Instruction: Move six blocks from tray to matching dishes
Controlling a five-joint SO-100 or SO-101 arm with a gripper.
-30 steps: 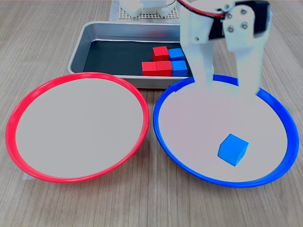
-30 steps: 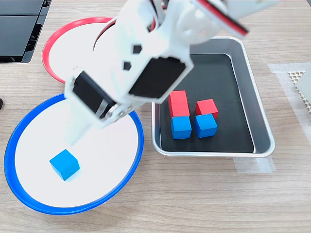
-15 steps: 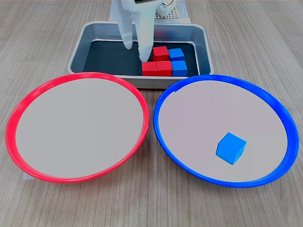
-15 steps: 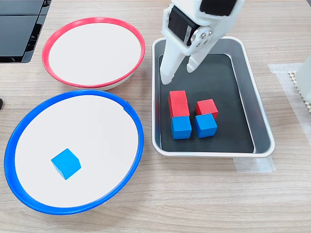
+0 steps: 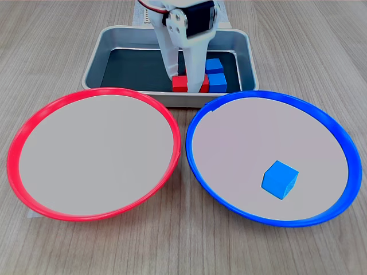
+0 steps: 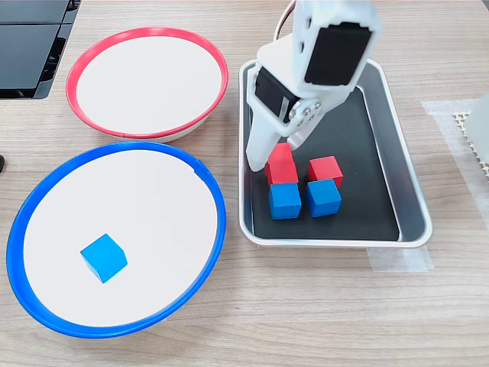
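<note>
Inside the tray [image 6: 409, 191], the spread-fingered gripper [image 6: 269, 157] straddles red blocks [image 6: 280, 163], half-hidden in the first exterior view.

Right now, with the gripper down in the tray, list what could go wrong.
1. The blocks sit packed together: the gripper, straddling a red block, may nudge the red block touching it.
2. One finger stands close to the tray wall, so it may scrape it.
3. The grasp may slip before reaching the red dish.

Red-rimmed dish [image 5: 17, 143], blue-rimmed dish [image 5: 344, 143]
</note>
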